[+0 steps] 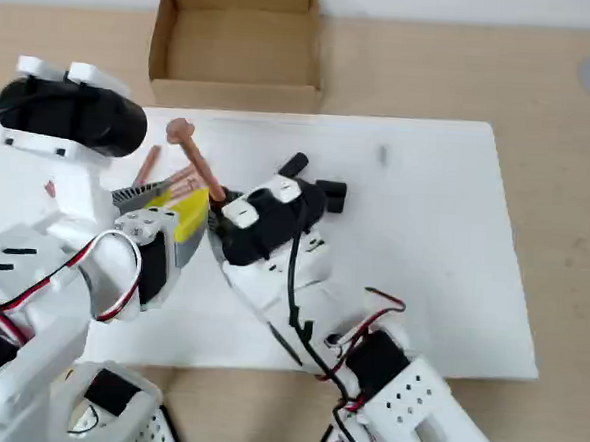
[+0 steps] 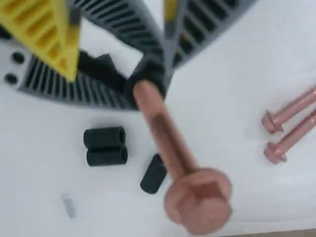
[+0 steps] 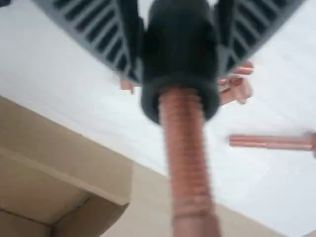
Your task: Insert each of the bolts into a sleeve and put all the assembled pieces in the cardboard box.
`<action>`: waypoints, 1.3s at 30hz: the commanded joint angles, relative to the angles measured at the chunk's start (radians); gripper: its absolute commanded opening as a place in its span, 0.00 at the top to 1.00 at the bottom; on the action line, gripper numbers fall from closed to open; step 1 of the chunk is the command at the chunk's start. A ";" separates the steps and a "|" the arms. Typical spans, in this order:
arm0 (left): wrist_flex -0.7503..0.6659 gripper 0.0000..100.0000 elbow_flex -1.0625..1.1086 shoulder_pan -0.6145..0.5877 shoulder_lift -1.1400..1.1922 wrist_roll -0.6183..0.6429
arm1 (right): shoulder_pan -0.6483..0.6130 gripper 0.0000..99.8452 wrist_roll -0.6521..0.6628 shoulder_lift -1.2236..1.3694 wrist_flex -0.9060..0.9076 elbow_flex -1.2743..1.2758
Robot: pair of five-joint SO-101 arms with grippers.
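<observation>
From above, the right pincer (image 1: 219,198) grips the low end of a bolt (image 1: 193,163) whose shaft slants head-first toward the box (image 1: 233,95). The left pincer (image 1: 172,216) sits just beside it, and is empty. The left wrist view shows more: the right pincer is clenched on a sleeve (image 2: 148,76) capping the bolt, with spare sleeves (image 2: 105,145) and loose bolts (image 2: 276,136) nearby. In the right wrist view, we see the box to the left of the bolt's shaft.

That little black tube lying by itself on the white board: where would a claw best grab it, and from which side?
Probably around its middle, coming straight down from above, fingers closing across its round sides. The tube lies flat on the board, so its open ends face sideways, and nothing touches it, unlike the pair of tubes lying side by side.
</observation>
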 commanded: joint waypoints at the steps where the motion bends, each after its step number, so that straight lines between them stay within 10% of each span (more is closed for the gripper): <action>1: 0.002 0.87 -0.044 -0.011 0.002 0.006 | 0.047 0.99 -0.002 0.004 -0.068 -0.088; 39: -0.005 0.88 -0.028 -0.014 0.004 -0.051 | 0.042 0.99 -0.015 0.005 -0.101 -0.079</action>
